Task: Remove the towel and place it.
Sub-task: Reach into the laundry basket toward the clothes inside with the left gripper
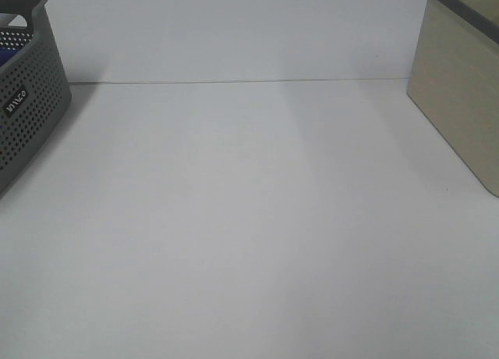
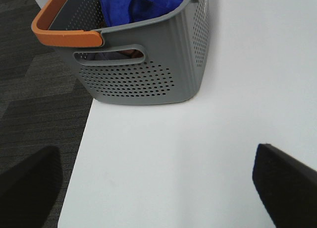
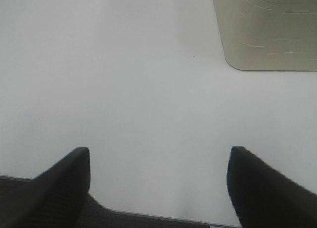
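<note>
Left pincer [image 2: 158, 188] and right pincer [image 3: 161, 188] gape empty over the white worktop [image 1: 249, 218], since the royal-blue plush towel [image 2: 143, 5] sits ungrasped in the grey perforated basket [image 2: 148, 74].

The table [image 1: 249, 218] has a smooth, matt white top with only a faint sheen. The grey basket [image 2: 148, 74] is moulded plastic, its walls pierced with small holes, and its orange handle [image 2: 64, 37] looks smooth and satiny. The blue towel [image 2: 143, 5] inside is soft, plush cloth. The beige bin [image 1: 460, 101] looks matt. The floor [image 2: 34, 109] is dark, ribbed carpet.
</note>
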`<action>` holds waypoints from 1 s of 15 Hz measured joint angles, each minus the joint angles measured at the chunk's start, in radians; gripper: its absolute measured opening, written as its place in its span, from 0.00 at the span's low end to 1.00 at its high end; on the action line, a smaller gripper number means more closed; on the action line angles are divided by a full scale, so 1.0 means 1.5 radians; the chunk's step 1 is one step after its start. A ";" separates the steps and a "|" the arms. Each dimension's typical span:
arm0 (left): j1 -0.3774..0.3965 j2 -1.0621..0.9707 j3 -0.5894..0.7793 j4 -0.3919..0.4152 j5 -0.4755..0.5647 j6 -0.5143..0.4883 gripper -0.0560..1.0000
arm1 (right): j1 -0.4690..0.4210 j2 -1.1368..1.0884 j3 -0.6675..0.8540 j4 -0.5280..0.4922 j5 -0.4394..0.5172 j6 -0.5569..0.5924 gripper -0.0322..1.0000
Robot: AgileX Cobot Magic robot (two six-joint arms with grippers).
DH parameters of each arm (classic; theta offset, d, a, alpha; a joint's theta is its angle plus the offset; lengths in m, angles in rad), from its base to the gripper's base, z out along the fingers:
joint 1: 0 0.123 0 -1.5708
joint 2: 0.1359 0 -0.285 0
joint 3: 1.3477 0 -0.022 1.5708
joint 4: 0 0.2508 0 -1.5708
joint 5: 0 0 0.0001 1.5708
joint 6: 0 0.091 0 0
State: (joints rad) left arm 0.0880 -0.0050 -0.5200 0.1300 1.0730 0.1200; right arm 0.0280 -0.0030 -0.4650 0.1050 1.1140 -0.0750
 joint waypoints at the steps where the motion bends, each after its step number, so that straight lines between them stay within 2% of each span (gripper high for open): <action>1: 0.000 0.000 0.000 -0.011 0.004 0.000 0.99 | 0.000 0.000 0.000 0.000 0.000 0.000 0.76; 4: 0.000 0.003 0.000 -0.131 0.006 -0.009 0.99 | 0.000 0.000 0.000 0.000 0.000 0.000 0.76; 15: 0.000 0.000 0.000 -0.143 0.005 -0.009 0.99 | 0.000 0.000 0.000 0.000 0.000 0.000 0.76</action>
State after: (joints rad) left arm 0.0880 -0.0050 -0.5200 -0.0850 1.0800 0.1070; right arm 0.0280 -0.0030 -0.4650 0.1050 1.1140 -0.0750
